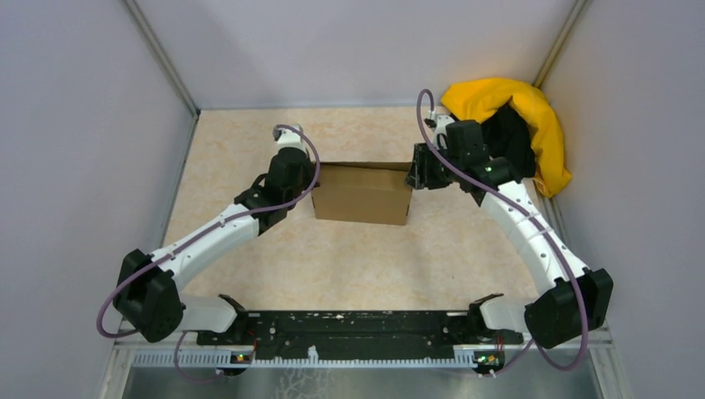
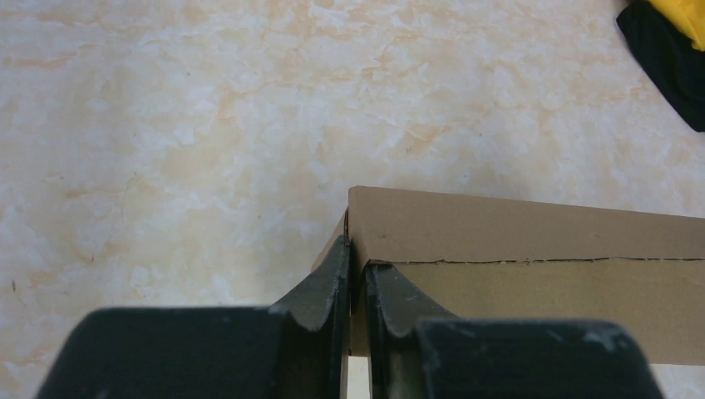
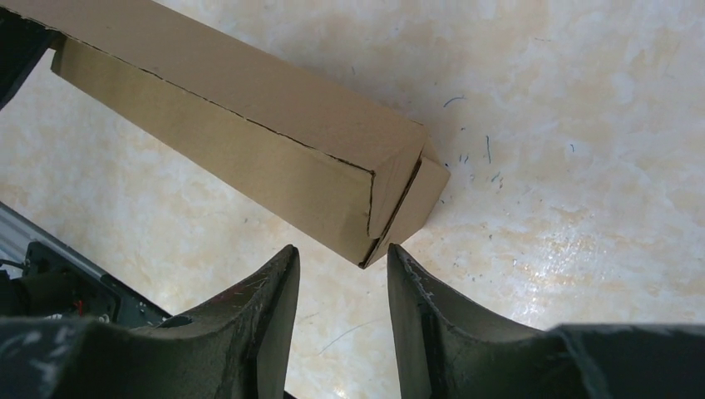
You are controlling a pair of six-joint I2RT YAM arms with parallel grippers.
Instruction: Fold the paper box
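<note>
"What's the room like from where you stand?"

"A table (image 1: 274, 266) with a pale cream marbled top, boxed in by plain grey walls (image 1: 75, 125) on three sides. A yellow-and-black cloth heap (image 1: 520, 125) sits bundled in the far right corner. There are small dark scratches (image 3: 486, 154) on the top near the box's right end."

"Anything to read on the box?"

"The paper box (image 1: 362, 195) is plain brown cardboard on every face I can see."

"And where is it?"

"Towards the back middle of the table, a rectangular shape lying crosswise between the two arms."

"The left pincer?"

"The left pincer (image 2: 356, 283) is at the box's left end, its fingers pressed together on a thin cardboard wall at that corner."

"The right one?"

"The right pincer (image 3: 341, 266) is spread apart with nothing in it. The box's right-end corner, where a flap stands slightly out, sits just off the fingertips, at the mouth of the gap. I can't tell whether it touches."
</note>
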